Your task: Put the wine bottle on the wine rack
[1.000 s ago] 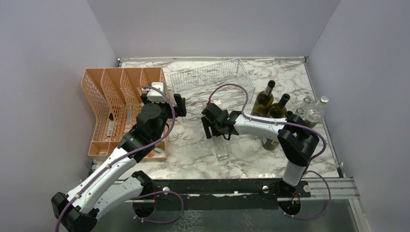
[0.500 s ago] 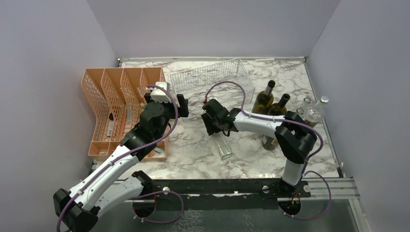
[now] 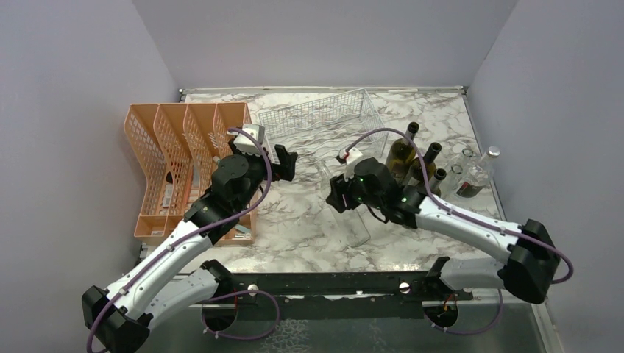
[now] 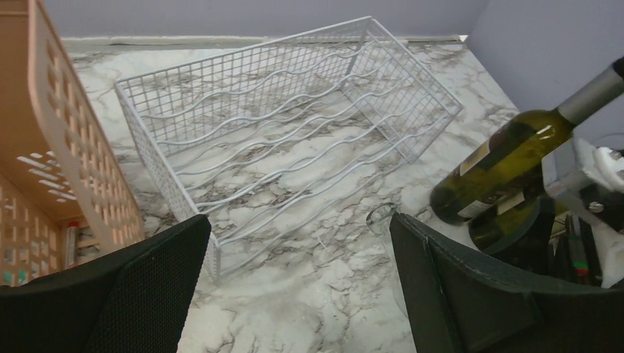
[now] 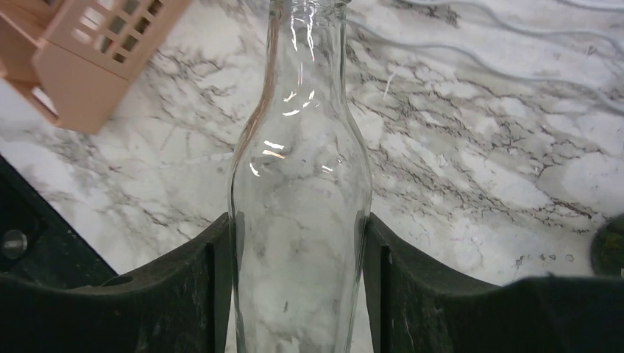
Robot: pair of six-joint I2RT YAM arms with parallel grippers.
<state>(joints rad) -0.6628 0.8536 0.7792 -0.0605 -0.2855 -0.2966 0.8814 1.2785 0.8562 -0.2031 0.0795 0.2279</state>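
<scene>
Right fingers [image 5: 184,294] clamped around clear glass bottle [image 5: 298,220], left fingers [image 4: 125,294] spread wide, holding nothing, near white wine rack [image 4: 294,125].

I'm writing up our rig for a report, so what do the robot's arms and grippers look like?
The left arm and right arm have white shells with black joints; a purple cable loops along each. The left gripper and right gripper are black, each with two broad fingers. Green lights glow on the right arm.
</scene>
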